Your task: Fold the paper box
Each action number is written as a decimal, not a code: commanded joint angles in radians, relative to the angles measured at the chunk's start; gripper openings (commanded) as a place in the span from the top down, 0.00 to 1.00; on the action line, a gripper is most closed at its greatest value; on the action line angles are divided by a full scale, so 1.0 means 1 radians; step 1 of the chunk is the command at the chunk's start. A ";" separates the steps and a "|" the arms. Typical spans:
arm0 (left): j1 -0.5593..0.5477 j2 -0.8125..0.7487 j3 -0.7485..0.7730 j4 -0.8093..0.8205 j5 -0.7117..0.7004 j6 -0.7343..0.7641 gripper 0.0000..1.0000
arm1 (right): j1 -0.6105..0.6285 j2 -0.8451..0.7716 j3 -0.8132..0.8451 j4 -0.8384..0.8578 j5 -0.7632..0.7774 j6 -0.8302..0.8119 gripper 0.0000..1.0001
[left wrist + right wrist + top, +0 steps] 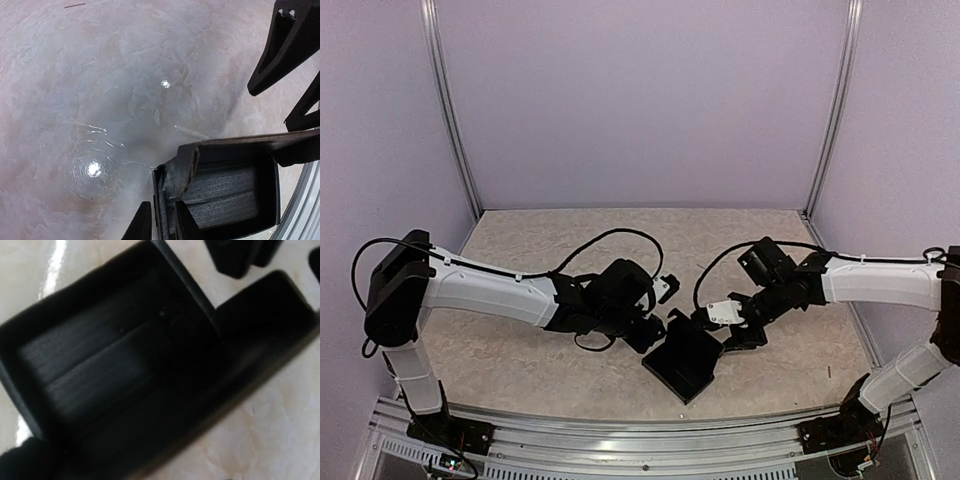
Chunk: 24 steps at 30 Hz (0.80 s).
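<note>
The paper box (686, 362) lay half-formed on the table (520, 350) between the arms, my left gripper (655, 332) part open around one raised side wall, my right gripper (732, 335) beside it with fingers apart; I judged wall-raising underway, next needing the loose flap tucked inward.

In the right wrist view the paper box (150, 375) is blurred and cut off by the left and bottom edges. The dark shapes (235, 257) clipped at the top cannot be identified. In the left wrist view the left gripper (161, 227) is cut off by the bottom edge, so whether the box wall between its fingers is pressed cannot be told. The right gripper (269, 110) is clipped by the right edge.
</note>
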 commanded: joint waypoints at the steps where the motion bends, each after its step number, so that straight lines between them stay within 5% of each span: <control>1: -0.009 -0.001 -0.011 -0.048 0.003 0.047 0.80 | 0.008 -0.043 -0.021 0.004 0.018 0.016 0.49; 6: -0.019 -0.059 -0.086 0.045 0.003 0.061 0.65 | 0.019 -0.095 -0.055 -0.011 0.004 0.023 0.46; 12: -0.021 -0.030 -0.045 0.115 0.013 0.116 0.66 | 0.035 -0.112 -0.094 0.053 -0.002 0.054 0.42; 24: 0.017 0.076 0.050 0.121 0.053 0.145 0.99 | 0.040 -0.106 -0.093 0.107 0.008 0.081 0.43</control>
